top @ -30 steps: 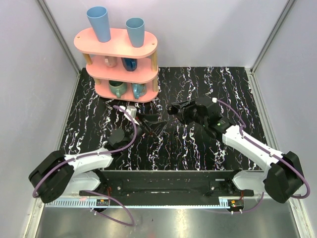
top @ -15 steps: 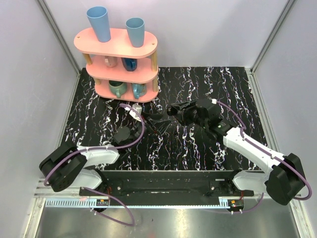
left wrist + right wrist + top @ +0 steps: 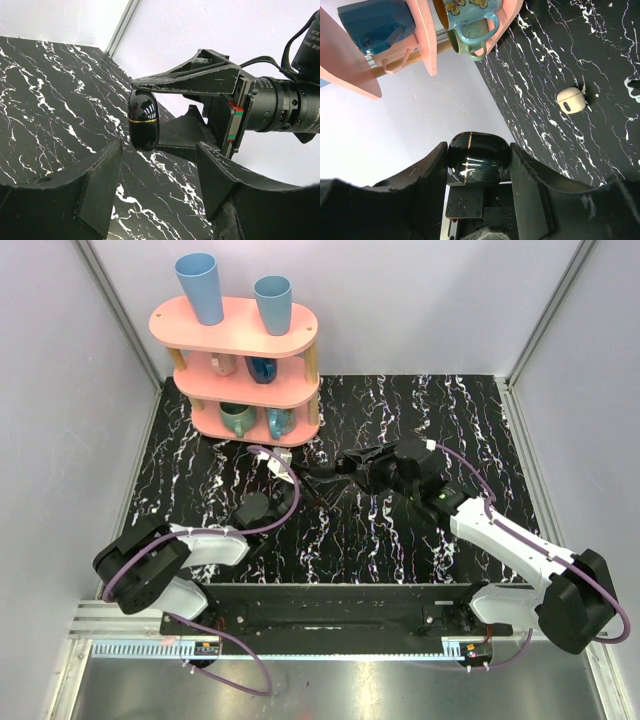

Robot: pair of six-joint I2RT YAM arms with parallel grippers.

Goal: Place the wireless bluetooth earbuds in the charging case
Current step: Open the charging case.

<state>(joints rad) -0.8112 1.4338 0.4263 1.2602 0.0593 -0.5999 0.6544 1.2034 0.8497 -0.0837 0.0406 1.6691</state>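
Observation:
The charging case (image 3: 478, 159) is a glossy black pod with a thin gold seam, its lid shut. My right gripper (image 3: 477, 150) is shut on it and holds it above the table. In the left wrist view the case (image 3: 143, 120) hangs under the right gripper's upper finger (image 3: 190, 80), just beyond my left gripper (image 3: 157, 175). The left gripper is open with nothing between its fingers. From above, the two grippers meet tip to tip at mid-table, left gripper (image 3: 322, 483) and right gripper (image 3: 350, 462). One cream-white earbud (image 3: 571, 100) case lies on the marble table.
A pink three-tier shelf (image 3: 240, 370) with mugs and two blue cups stands at the back left. The right wrist view shows its lower edge and a teal mug (image 3: 470, 22) close by. White walls enclose the black marble table (image 3: 430, 410).
My left arm has reached forward and right until its fingertips sit close to the held case, and its jaws have narrowed. The right gripper has kept hold of the case and barely moved.

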